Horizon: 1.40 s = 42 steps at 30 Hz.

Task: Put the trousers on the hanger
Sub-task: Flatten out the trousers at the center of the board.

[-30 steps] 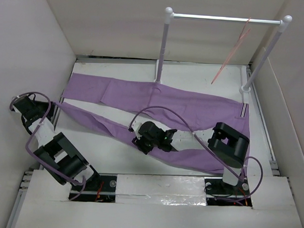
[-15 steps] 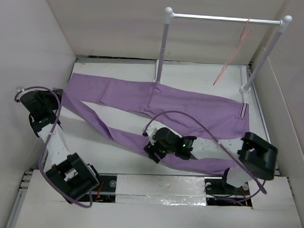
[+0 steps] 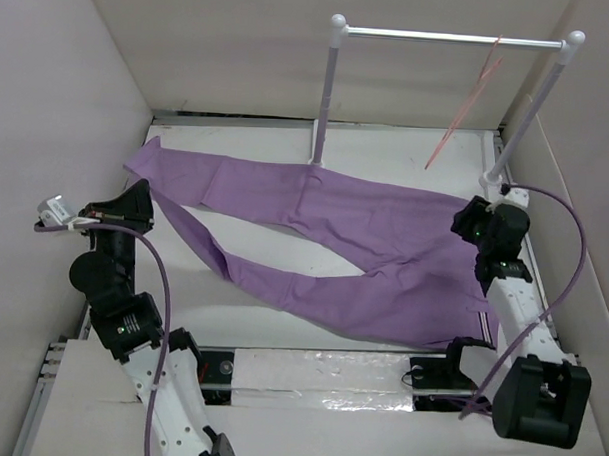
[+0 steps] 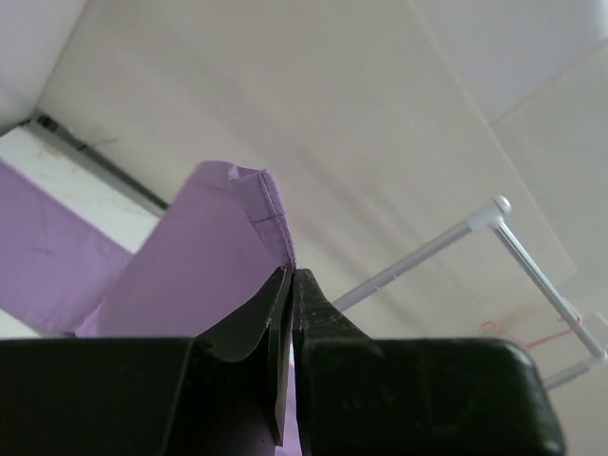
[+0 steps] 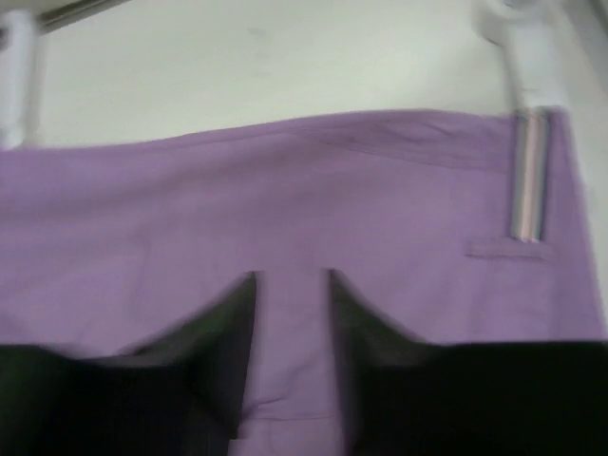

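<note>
The trousers (image 3: 364,240) are pinched in the left gripper (image 4: 292,277); right gripper (image 5: 292,282) (blurry) spread, seemingly above the waist.

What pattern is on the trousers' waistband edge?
Thin dark and pale stripes sit at just one corner of the waistband; it shows clearest in the right wrist view.

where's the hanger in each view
top external: upper right, the hanger hangs from the rack crossbar.
left wrist: faint, at the lower right edge.
right wrist: not in it.
shared landmark: the rack, seen in all three.
</note>
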Each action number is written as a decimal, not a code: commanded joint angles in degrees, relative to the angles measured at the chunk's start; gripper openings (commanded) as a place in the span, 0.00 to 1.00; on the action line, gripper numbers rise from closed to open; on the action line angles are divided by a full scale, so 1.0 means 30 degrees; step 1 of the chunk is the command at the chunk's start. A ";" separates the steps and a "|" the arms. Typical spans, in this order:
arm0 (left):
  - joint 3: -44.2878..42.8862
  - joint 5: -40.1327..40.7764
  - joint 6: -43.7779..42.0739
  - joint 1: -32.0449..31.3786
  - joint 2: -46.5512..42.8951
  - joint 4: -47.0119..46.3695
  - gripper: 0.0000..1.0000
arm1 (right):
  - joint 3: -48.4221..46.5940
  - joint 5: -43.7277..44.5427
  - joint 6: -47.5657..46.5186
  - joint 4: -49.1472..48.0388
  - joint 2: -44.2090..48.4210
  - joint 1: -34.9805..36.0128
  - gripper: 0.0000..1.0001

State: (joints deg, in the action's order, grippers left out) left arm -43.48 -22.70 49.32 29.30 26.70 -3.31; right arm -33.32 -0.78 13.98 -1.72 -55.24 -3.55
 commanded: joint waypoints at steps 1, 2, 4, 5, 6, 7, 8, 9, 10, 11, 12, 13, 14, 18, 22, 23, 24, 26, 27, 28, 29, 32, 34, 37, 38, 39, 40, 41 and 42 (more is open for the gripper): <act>-0.0037 -0.1008 -0.1205 -0.0128 -0.0286 0.0547 0.00 | 0.0559 -0.0357 0.1924 -0.1648 -0.0917 -0.3488 0.60; -0.0094 -0.1598 -0.1670 -0.0128 -0.0083 0.0663 0.00 | 0.0589 -0.0241 0.2339 -0.1974 -0.1937 -0.4200 0.69; -0.0183 -0.2827 -0.2199 -0.0128 -0.0022 0.0723 0.00 | 0.0386 -0.0442 0.3274 -0.2182 -0.3142 -0.5924 0.80; -0.0241 -0.3008 -0.2434 -0.0592 -0.0051 0.0839 0.00 | -0.0109 -0.0647 0.3425 -0.2066 -0.4163 -0.6341 0.81; -0.0329 -0.3097 -0.2900 -0.0828 -0.0052 0.1014 0.00 | -0.0346 -0.0476 0.3514 -0.1949 -0.4521 -0.6345 0.83; -0.0474 -0.3359 -0.3137 -0.1034 -0.0052 0.1074 0.00 | -0.0522 0.0541 0.3718 -0.1890 -0.4786 -0.6519 0.84; -0.0563 -0.3594 -0.3458 -0.1558 0.0064 0.1045 0.00 | -0.0814 0.1335 0.3749 -0.1802 -0.4992 -0.6521 0.87; -0.0738 -0.3509 -0.4274 -0.1824 0.0181 0.1596 0.00 | -0.0933 0.1807 0.3778 -0.1830 -0.5487 -0.6521 0.90; -0.1030 -0.3479 -0.4572 -0.2117 0.0328 0.1921 0.00 | -0.1079 0.1898 0.3749 -0.2265 -0.5869 -0.6521 0.92; -0.1091 -0.3537 -0.4894 -0.2381 0.0561 0.2098 0.00 | -0.1342 0.1754 0.3720 -0.1864 -0.6366 -0.6521 0.93; -0.1149 -0.3363 -0.5187 -0.2906 0.0621 0.2216 0.00 | -0.2243 0.1579 0.3691 -0.1077 -0.7328 -0.6695 0.93; -0.1150 -0.3217 -0.5654 -0.3085 0.0651 0.2333 0.00 | -0.2455 0.1142 0.3690 -0.0750 -0.7772 -0.6697 0.92; -0.1092 -0.3186 -0.5833 -0.3261 0.0767 0.2392 0.00 | -0.2544 0.0587 0.3777 -0.0775 -0.8183 -0.6697 0.90; -0.0857 -0.2631 -0.6566 -0.3731 0.1061 0.2597 0.00 | -0.2633 -0.0240 0.4070 -0.0835 -0.9007 -0.6697 0.83; -0.0944 -0.1782 -0.7035 -0.4286 0.1091 0.2832 0.00 | -0.2428 0.0808 0.3927 -0.0690 -0.9065 -0.6697 0.83; -0.0974 -0.1693 -0.7123 -0.4288 0.1062 0.2861 0.00 | -0.2515 0.0815 0.3983 -0.0572 -0.9298 -0.6697 0.85; -0.1032 -0.1634 -0.7182 -0.4288 0.1062 0.2862 0.00 | -0.2574 0.0467 0.3954 -0.0513 -0.9445 -0.7074 0.88; -0.1149 -0.1604 -0.7211 -0.4464 0.0945 0.2920 0.00 | -0.2953 0.0405 0.3749 -0.0279 -0.9738 -0.7078 0.89; -0.1237 -0.1459 -0.7328 -0.4667 0.0944 0.2949 0.00 | -0.3101 0.0579 0.3720 -0.0133 -0.9769 -0.7078 0.90; -0.1325 -0.1312 -0.7416 -0.4669 0.0944 0.3036 0.00 | -0.3160 0.0581 0.3604 -0.0102 -0.9856 -0.7078 0.90; -0.1413 -0.1137 -0.7475 -0.4669 0.0915 0.3153 0.00 | -0.3277 0.0407 0.3574 -0.0073 -1.0031 -0.7078 0.89; -0.1472 -0.0696 -0.7534 -0.4874 0.0944 0.3155 0.00 | -0.4592 -0.0647 0.2901 0.1211 -1.1290 -0.7078 0.80; -0.1472 -0.0609 -0.7534 -0.4874 0.0973 0.3125 0.00 | -0.5268 -0.1583 0.2492 0.1478 -1.1991 -0.7078 0.63; -0.1647 -0.0375 -0.7621 -0.4874 0.0945 0.3300 0.00 | -0.5271 -0.2579 0.2577 0.0927 -1.2113 -0.6435 0.21; -0.1706 -0.0257 -0.7651 -0.4874 0.0973 0.3359 0.00 | -0.5328 -0.2670 0.2577 0.0837 -1.2113 -0.6172 0.10; -0.1735 -0.0227 -0.7651 -0.4874 0.0974 0.3389 0.00 | -0.5445 -0.2671 0.2548 0.0836 -1.2142 -0.5880 0.01; -0.1765 -0.0053 -0.7680 -0.4874 0.0974 0.3389 0.00 | -0.5881 -0.2700 0.2374 0.0894 -1.2200 -0.5297 0.00; -0.1794 0.0007 -0.7680 -0.4874 0.1003 0.3447 0.00 | -0.6146 -0.2700 0.2256 0.0865 -1.2288 -0.5001 0.00; -0.1794 0.0095 -0.7680 -0.4874 0.0974 0.3448 0.00 | -0.6526 -0.2555 0.2168 0.1010 -1.2347 -0.4708 0.00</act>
State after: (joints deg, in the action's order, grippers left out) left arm -46.11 -23.59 27.40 14.96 29.87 8.71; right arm -48.56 -6.09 22.00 1.93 -92.31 -20.95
